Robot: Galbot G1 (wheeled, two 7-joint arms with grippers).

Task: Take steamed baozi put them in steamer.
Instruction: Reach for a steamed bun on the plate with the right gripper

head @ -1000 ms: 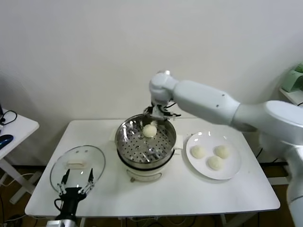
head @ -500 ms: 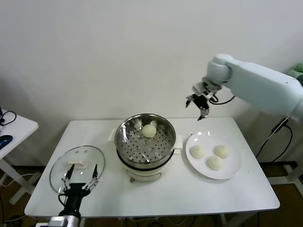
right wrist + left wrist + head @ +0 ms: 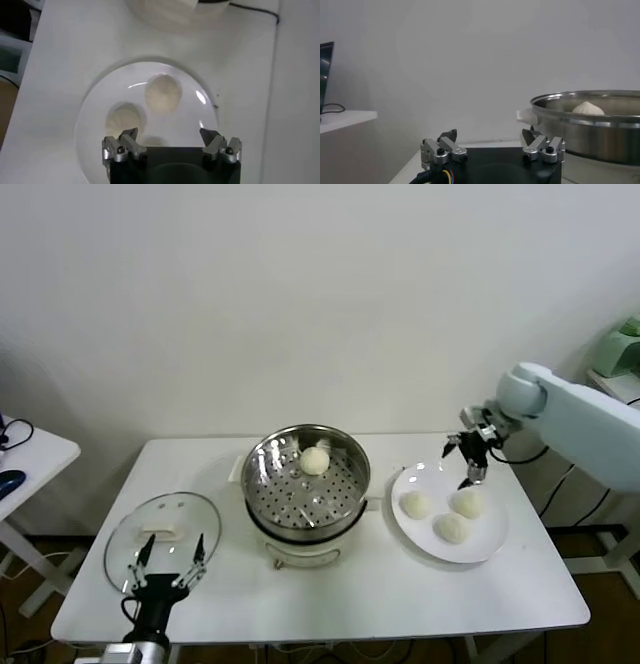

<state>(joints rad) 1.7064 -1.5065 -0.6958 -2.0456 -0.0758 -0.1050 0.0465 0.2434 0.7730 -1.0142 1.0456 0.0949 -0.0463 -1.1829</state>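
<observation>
One steamed baozi (image 3: 316, 460) lies at the back of the shiny steamer (image 3: 290, 496) in the middle of the table. Three more baozi (image 3: 416, 505) (image 3: 466, 502) (image 3: 453, 527) lie on a white plate (image 3: 430, 478) to the steamer's right. My right gripper (image 3: 468, 460) hangs open and empty just above the plate's far side, over the bun nearest the right. In the right wrist view its fingers (image 3: 126, 140) spread over the plate (image 3: 196, 119), with two buns (image 3: 163, 93) (image 3: 123, 121) ahead. My left gripper (image 3: 168, 562) waits open at the front left.
A round glass lid (image 3: 163, 524) lies flat at the table's front left, just beyond my left gripper (image 3: 490, 136). That wrist view shows the steamer's steel wall (image 3: 590, 131) with the bun (image 3: 588, 108) showing over its rim. A small side table (image 3: 25, 459) stands at the far left.
My right gripper left the steamer, where one bun stays, swung right across the table and came down over the plate. The left arm has hardly moved.
</observation>
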